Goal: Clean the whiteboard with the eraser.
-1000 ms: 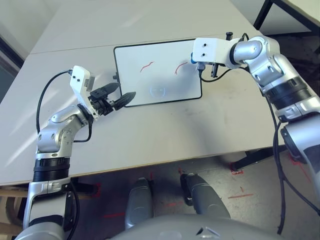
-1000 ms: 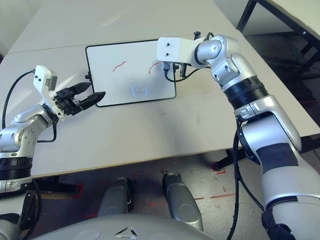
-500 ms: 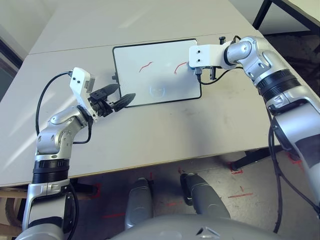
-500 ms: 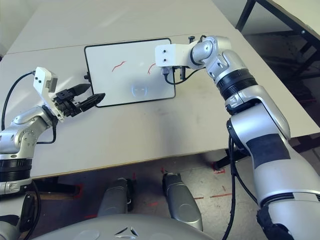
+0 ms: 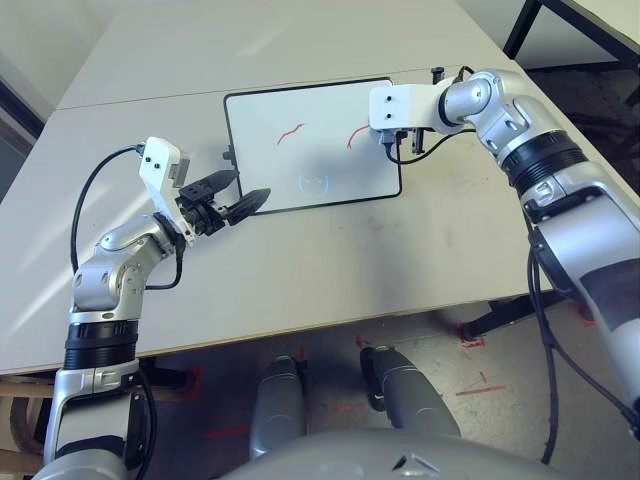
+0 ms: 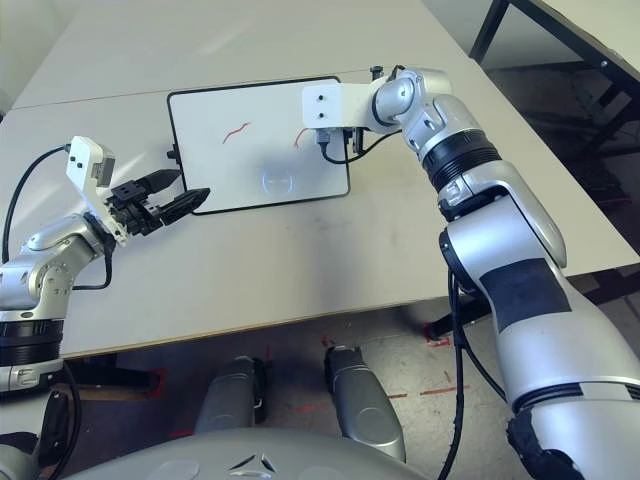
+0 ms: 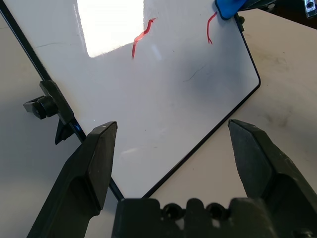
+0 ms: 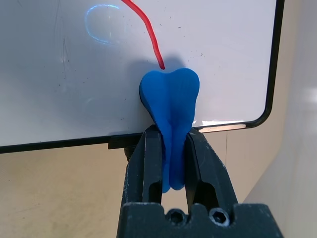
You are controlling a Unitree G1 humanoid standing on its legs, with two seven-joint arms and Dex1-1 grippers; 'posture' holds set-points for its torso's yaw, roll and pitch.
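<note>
The whiteboard [image 5: 310,165] lies flat on the table, with a black frame and two red squiggles [image 5: 291,132] on it. My right gripper [image 8: 170,136] is shut on the blue eraser [image 8: 170,99]. The eraser's end presses on the board near its far right corner, touching the upper end of the right squiggle [image 8: 148,34]. In the left eye view that gripper's white wrist housing [image 5: 400,105] covers the eraser. My left gripper [image 5: 250,183] is open, just off the board's near left corner, and holds nothing. The eraser [image 7: 228,6] also shows in the left wrist view.
The grey table [image 5: 330,260] has a seam [image 5: 130,98] running across behind the board, and its front edge is near me. The black legs of another table [image 5: 525,30] stand at the far right. A black cable [image 5: 90,190] loops off my left wrist.
My right gripper has slid the eraser a little to the left along the board's far right part, onto the right squiggle's end. The left arm has stayed put.
</note>
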